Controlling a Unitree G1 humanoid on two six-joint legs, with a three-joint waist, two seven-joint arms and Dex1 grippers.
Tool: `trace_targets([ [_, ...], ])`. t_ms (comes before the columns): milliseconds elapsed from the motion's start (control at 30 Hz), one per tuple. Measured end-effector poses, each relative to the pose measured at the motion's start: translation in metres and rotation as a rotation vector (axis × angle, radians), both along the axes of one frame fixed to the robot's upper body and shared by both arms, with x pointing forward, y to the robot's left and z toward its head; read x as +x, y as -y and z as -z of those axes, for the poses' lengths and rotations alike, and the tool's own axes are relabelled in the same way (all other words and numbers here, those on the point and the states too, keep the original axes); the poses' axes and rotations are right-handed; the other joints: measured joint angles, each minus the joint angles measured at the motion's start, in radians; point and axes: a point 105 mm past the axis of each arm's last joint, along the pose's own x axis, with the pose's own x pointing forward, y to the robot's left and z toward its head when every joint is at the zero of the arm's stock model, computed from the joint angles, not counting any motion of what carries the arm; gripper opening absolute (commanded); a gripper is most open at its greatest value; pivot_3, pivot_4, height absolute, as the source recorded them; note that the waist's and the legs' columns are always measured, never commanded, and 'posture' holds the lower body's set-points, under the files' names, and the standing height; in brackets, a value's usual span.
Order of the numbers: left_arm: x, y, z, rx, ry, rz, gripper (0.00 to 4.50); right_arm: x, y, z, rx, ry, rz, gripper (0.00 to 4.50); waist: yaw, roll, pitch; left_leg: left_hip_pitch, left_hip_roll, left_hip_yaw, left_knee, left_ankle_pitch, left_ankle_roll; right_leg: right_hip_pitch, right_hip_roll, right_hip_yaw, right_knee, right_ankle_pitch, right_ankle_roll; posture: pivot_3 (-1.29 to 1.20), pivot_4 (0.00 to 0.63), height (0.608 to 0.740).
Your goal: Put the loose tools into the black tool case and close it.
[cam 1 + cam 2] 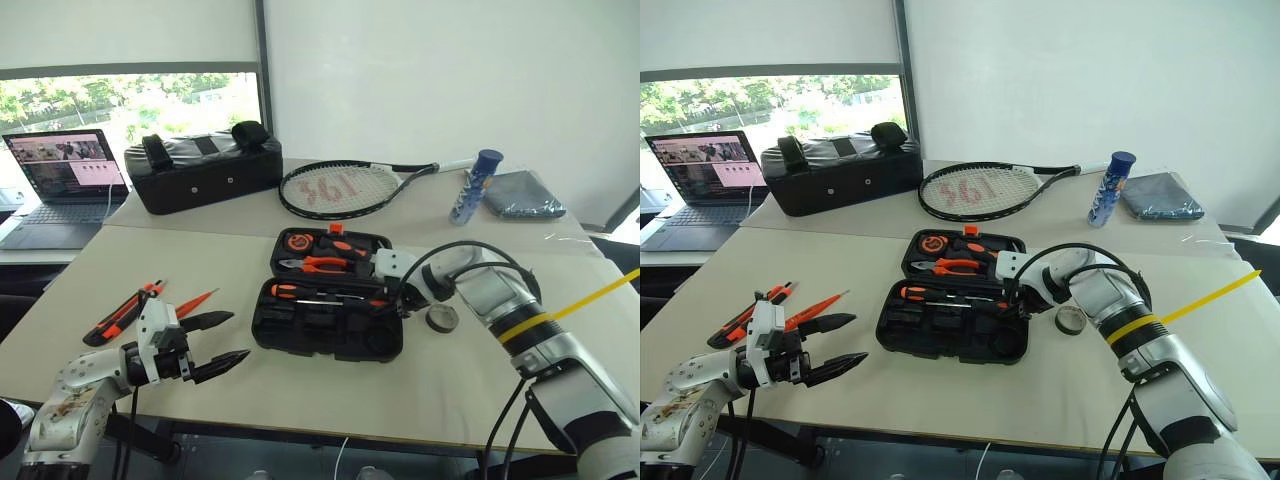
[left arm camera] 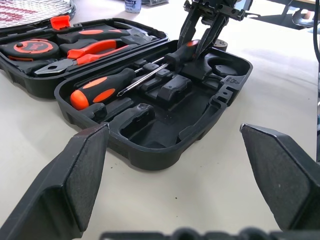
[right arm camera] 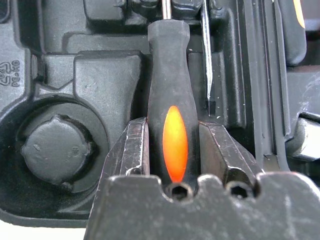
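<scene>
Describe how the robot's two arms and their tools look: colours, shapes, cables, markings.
Both arms are silver-grey metal with black cables looped beside them. The right arm wears a yellow band, and the left arm shows brownish stains. The left tool has a white block behind two black, tapered fingers. The right tool has slim, dark, scuffed fingers.

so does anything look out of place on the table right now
Nothing damaged or spilled. The tool case lies open, and some tools remain outside it: the utility knife and thin orange screwdriver to its left, the tape roll to its right.
</scene>
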Motion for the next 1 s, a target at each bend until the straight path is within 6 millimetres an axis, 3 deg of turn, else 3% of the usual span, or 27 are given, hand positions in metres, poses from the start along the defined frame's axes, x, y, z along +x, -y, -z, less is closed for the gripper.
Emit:
trace_targets([
  [33, 0.0, 0.0, 0.0, 0.0, 0.0, -0.001, 4.5, 0.0, -0.002, -0.002, 0.014, 0.004, -0.013, 2.86, 0.0, 0.0, 0.0, 0.0, 0.0, 0.0, 0.0, 0.0, 0.0, 0.0, 0.0, 0.0, 0.0, 0.0, 0.0, 0.0, 0.15, 0.74],
  [167, 0.0, 0.0, 0.0, 0.002, 0.003, -0.002, 4.5, -0.005, -0.011, -0.018, 0.128, 0.016, -0.088, 2.86, -0.002, 0.0, 0.0, 0.0, 0.0, 0.0, 0.0, 0.0, 0.0, 0.0, 0.0, 0.0, 0.0, 0.0, 0.0, 0.0, 0.15, 0.74],
  [400, 0.002, -0.002, 0.0, 0.002, 0.002, -0.009, 4.5, -0.012, -0.005, -0.044, 0.247, 0.021, -0.145, 2.86, -0.001, 0.001, 0.001, 0.0, 0.0, 0.0, 0.0, 0.0, 0.0, 0.0, 0.0, 0.0, 0.0, 0.0, 0.0, 0.0, 0.15, 0.74],
  [433, 0.002, -0.002, -0.001, 0.002, 0.007, -0.008, 4.5, -0.011, -0.005, -0.046, 0.26, 0.041, -0.134, 2.36, -0.001, 0.001, 0.001, 0.0, 0.0, 0.0, 0.0, 0.0, 0.0, 0.0, 0.0, 0.0, 0.0, 0.0, 0.0, 0.0, 0.15, 0.74],
  [500, 0.004, -0.002, -0.004, 0.002, 0.021, -0.006, 4.5, -0.008, -0.011, -0.044, 0.29, 0.071, -0.111, 1.9, -0.005, 0.001, 0.0, 0.001, 0.0, 0.0, 0.0, 0.0, 0.0, 0.0, 0.0, 0.0, 0.0, 0.0, 0.0, 0.0, 0.15, 0.74],
  [667, 0.006, -0.002, -0.004, 0.002, 0.022, -0.008, 4.5, -0.008, -0.019, -0.015, 0.266, 0.068, -0.079, 0.11, -0.003, 0.001, 0.001, 0.0, 0.0, 0.0, 0.0, 0.0, 0.0, 0.0, 0.0, 0.0, 0.0, 0.0, 0.0, 0.0, 0.15, 0.74],
  [1000, 0.009, -0.003, -0.006, 0.004, 0.027, -0.005, 4.5, 0.005, -0.016, 0.001, 0.212, 0.119, -0.034, 0.05, -0.003, 0.001, 0.001, 0.001, 0.0, 0.0, 0.0, 0.0, 0.0, 0.001, 0.0, 0.0, 0.0, 0.0, 0.0, 0.0, 0.15, 0.74],
])
